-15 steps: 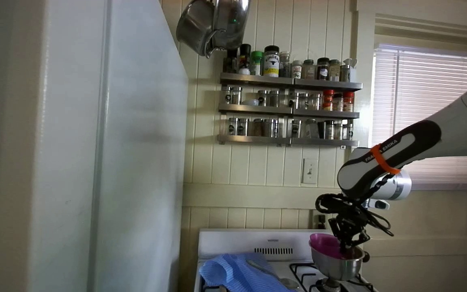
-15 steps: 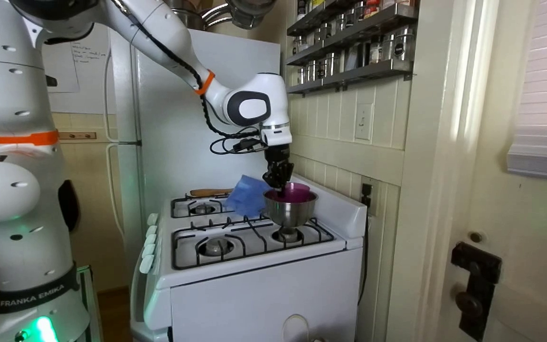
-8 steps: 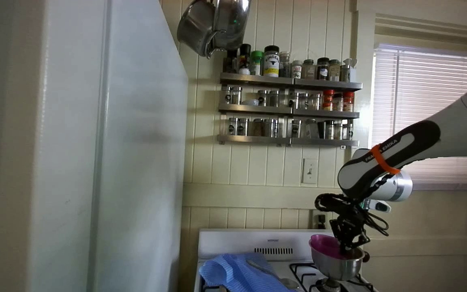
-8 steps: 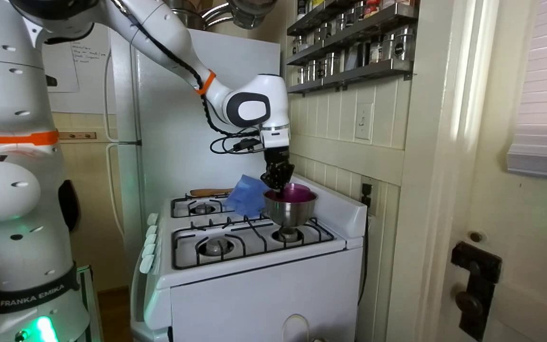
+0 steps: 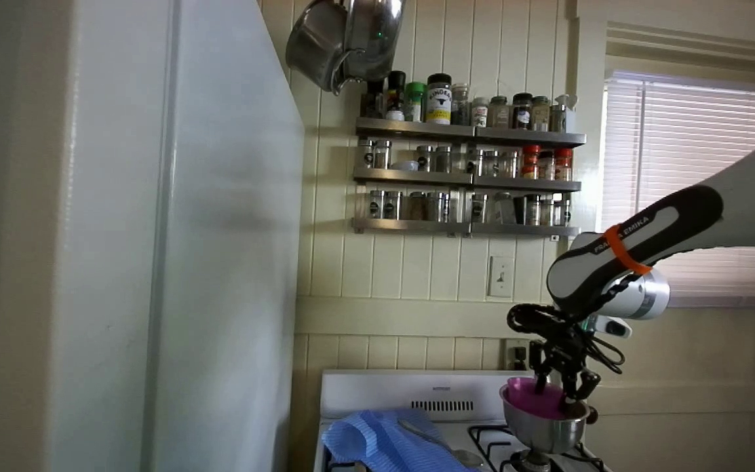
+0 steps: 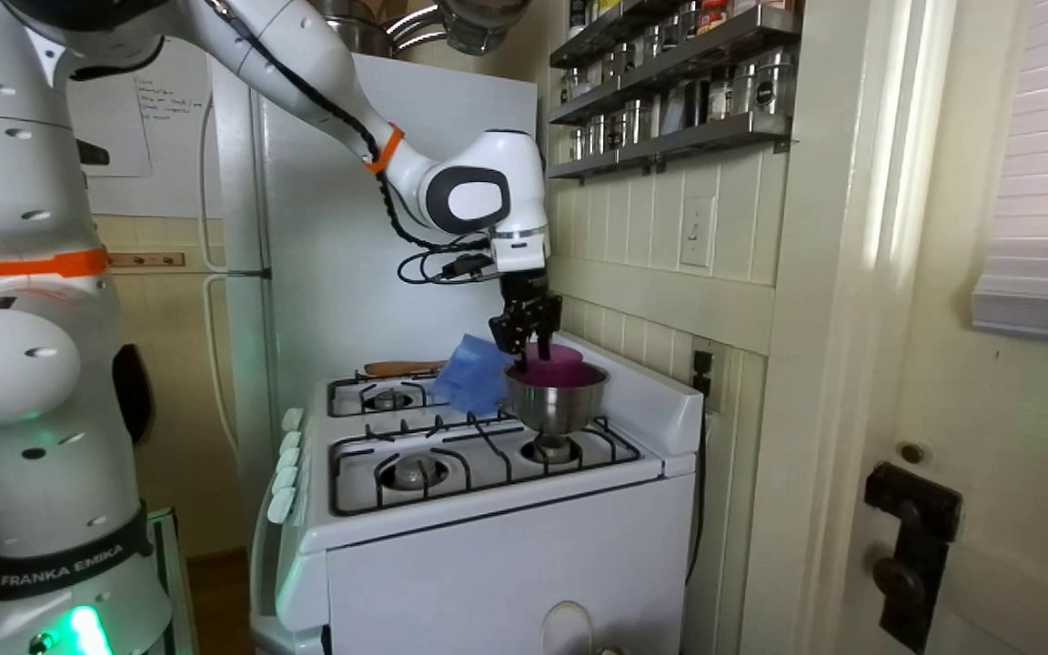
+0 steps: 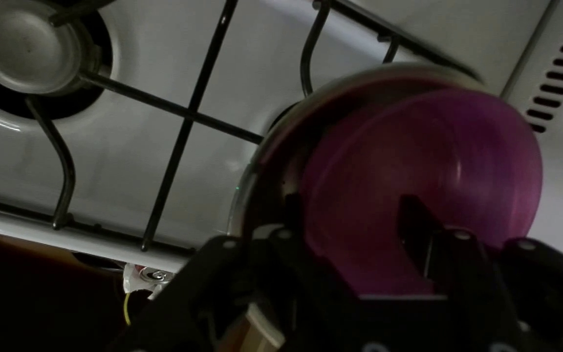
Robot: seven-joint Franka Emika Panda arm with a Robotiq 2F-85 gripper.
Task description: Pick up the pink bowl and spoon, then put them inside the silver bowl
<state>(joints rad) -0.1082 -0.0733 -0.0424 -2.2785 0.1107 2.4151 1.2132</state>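
Your black two-fingered tool (image 7: pixel 351 208) was spread astride one side of the round, translucent pink plastic bowl (image 7: pixel 487 161), one finger inside it and the other outside; whether either touched the wall, you could not tell from the wrist view. The pink bowl sat tilted within your round silver metal bowl (image 6: pixel 557 409), part of its rim higher than the silver one, over a burner (image 6: pixel 554 449) of the white enamel stove bench (image 7: pixel 130 151). Apart from both bowls, in an exterior view, you had a silver metal spoon (image 5: pixel 465 457) lying partly on a rumpled blue cloth (image 5: pixel 374 440).
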